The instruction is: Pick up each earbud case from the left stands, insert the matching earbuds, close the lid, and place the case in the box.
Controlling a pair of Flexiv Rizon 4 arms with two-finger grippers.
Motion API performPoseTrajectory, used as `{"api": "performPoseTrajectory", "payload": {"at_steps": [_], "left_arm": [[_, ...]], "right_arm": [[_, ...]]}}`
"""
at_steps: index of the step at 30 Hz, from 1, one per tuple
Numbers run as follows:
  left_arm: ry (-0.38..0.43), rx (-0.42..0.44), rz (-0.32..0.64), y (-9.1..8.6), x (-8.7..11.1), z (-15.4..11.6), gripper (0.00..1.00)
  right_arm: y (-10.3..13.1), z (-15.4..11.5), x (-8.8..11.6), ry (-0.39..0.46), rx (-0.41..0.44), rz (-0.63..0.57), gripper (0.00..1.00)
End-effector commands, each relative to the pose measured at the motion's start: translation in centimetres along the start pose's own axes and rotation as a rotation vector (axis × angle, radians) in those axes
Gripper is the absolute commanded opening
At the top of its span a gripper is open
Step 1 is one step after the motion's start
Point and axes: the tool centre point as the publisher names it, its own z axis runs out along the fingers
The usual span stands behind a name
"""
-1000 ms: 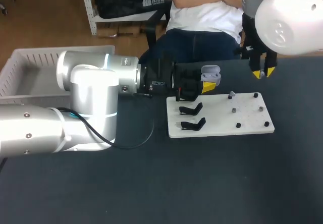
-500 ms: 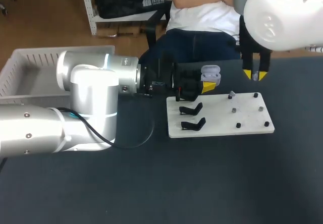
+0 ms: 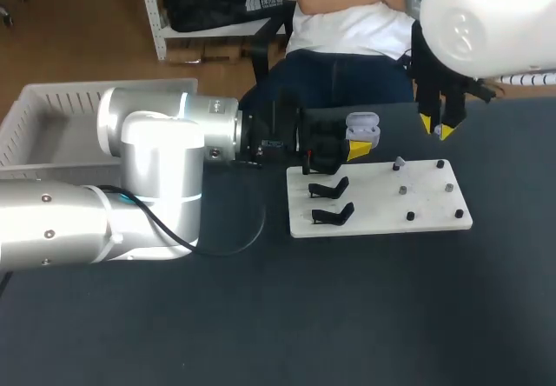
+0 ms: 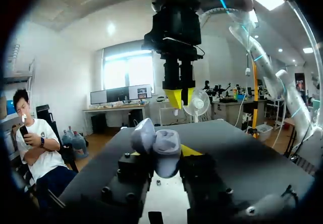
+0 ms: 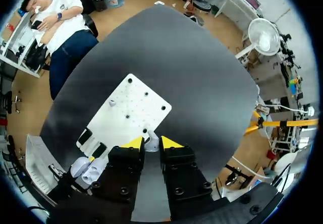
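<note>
one shift: right end effector [image 3: 437, 129], pinching an earbud [image 5: 151, 142], edged left toward the open earbud case [image 3: 362, 129] gripped by left end effector [image 4: 161, 158]; insertion next.

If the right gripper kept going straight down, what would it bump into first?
Probably the white board, near the corner with a black peg. The right gripper points down holding a small earbud, so that would touch first. Depth is unclear; it might just miss onto the dark table.
</note>
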Motion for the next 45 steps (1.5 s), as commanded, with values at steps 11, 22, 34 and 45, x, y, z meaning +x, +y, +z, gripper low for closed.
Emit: {"api": "performPoseTrajectory", "payload": {"at_steps": [11,22,34,45], "left_arm": [[-0.006,-0.009,0.004,-0.2,0.1,0.0,0.0],[-0.006,-0.009,0.004,-0.2,0.1,0.0,0.0],[-0.006,-0.009,0.004,-0.2,0.1,0.0,0.0],[-0.006,-0.009,0.004,-0.2,0.1,0.0,0.0]], "right_arm": [[3.4,-4.1,2.8,-0.055,-0.036,-0.113,0.0],[5.6,-5.3,4.6,-0.067,-0.042,-0.194,0.0],[6.8,-3.2,6.5,-0.059,-0.025,-0.187,0.0],[7.0,-2.3,6.2,-0.063,-0.008,-0.184,0.0]]}}
